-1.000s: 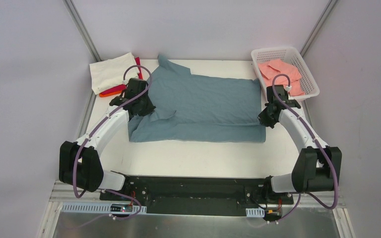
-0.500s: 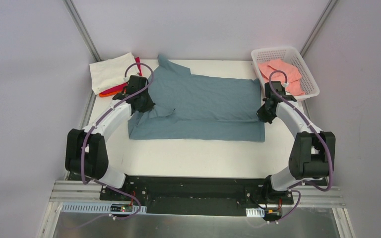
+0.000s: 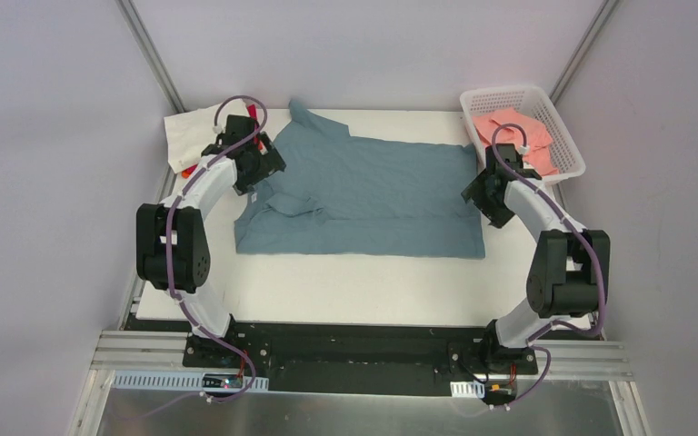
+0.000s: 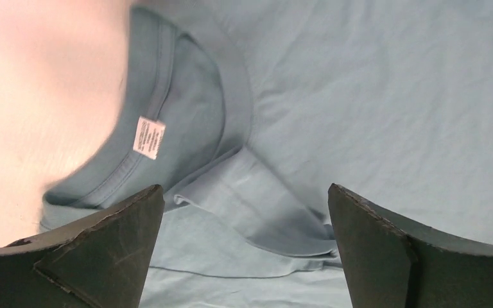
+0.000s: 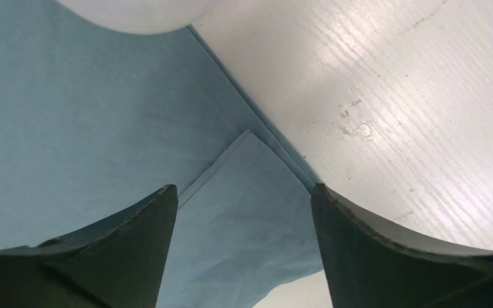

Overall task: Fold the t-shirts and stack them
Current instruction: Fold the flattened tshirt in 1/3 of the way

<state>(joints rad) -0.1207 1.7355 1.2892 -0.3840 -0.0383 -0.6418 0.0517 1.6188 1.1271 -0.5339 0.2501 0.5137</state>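
1. The left arm [image 3: 202,182] is covering much of the cream-white t-shirt [image 3: 186,132], and the red and orange t-shirts [image 3: 186,170] beneath are showing only as slivers.
2. The left claw [image 3: 259,168] is hiding the slate blue-grey t-shirt [image 3: 373,191] at its collar in the top view.
3. The neck label [image 4: 149,136] is showing print too small to read.
4. The right arm [image 3: 532,204] is covering the near corner of the basket [image 3: 509,94] and an edge of the salmon-pink t-shirt [image 3: 532,136].
5. A blurred white shape [image 5: 135,13] is running off the top edge of the right wrist view, and what it is cannot be told.
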